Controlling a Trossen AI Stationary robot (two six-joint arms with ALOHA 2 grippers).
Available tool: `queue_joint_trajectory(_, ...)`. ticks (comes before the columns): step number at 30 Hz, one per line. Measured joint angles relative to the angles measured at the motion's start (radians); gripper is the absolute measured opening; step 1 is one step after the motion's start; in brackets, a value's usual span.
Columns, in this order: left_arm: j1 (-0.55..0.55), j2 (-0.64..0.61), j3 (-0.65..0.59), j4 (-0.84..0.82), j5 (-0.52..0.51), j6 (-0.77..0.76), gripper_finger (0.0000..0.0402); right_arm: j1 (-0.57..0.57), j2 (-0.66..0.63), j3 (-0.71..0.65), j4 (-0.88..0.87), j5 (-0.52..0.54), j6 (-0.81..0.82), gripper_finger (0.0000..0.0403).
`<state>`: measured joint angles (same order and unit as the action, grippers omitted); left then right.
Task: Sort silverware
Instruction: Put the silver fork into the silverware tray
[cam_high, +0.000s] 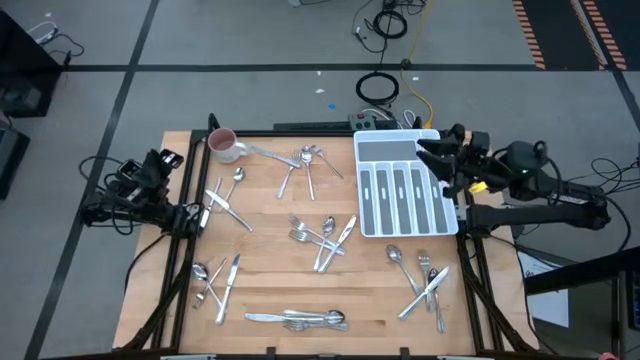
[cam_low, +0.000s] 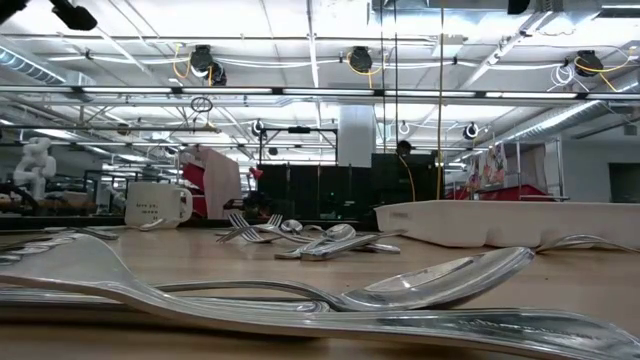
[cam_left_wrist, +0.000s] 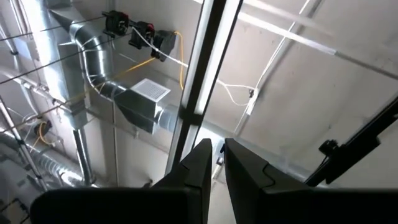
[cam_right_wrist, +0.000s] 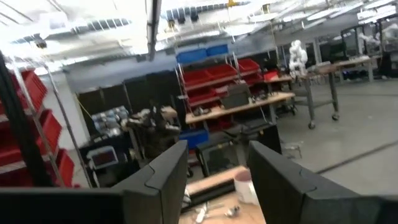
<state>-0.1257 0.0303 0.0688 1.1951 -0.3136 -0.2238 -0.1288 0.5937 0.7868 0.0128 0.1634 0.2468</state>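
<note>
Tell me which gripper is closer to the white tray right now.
Right. The right gripper sits over the white tray at its far right edge. The left gripper is across the table at the left edge, beyond scattered silverware.

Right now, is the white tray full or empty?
Empty: the white tray shows bare slots from above, with the silverware scattered on the table.

Silverware (cam_high: 322, 232) pieces too small to sort forks from spoons beside the tray (cam_high: 405, 185); nearest spoon (cam_low: 440, 283) cut off in low view; mug (cam_right_wrist: 244, 186) half hidden behind right gripper's finger (cam_right_wrist: 283, 180)
</note>
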Motion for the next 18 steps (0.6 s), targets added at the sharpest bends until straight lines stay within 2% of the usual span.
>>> queue_joint_trajectory(3,0.0,0.0,0.037,-0.158,-0.026,0.002,0.005,0.0,0.034,0.009,-0.015,0.047,-0.035,0.0162)
queue_joint_trajectory(6,0.0,0.026,0.138,-0.415,-0.04,0.018,0.005,0.0,0.082,0.058,-0.107,0.092,-0.1,0.0168)
queue_joint_trajectory(8,0.0,0.075,0.22,-0.552,-0.023,0.054,0.005,-0.002,0.125,0.108,-0.203,0.101,-0.119,0.0179)
queue_joint_trajectory(13,0.0,0.248,0.418,-0.764,0.108,0.196,0.005,-0.02,0.255,0.236,-0.454,0.122,-0.105,0.0224)
queue_joint_trajectory(18,0.0,0.398,0.538,-0.962,0.116,0.23,0.005,-0.039,0.398,0.3,-0.493,0.15,-0.101,0.0261)
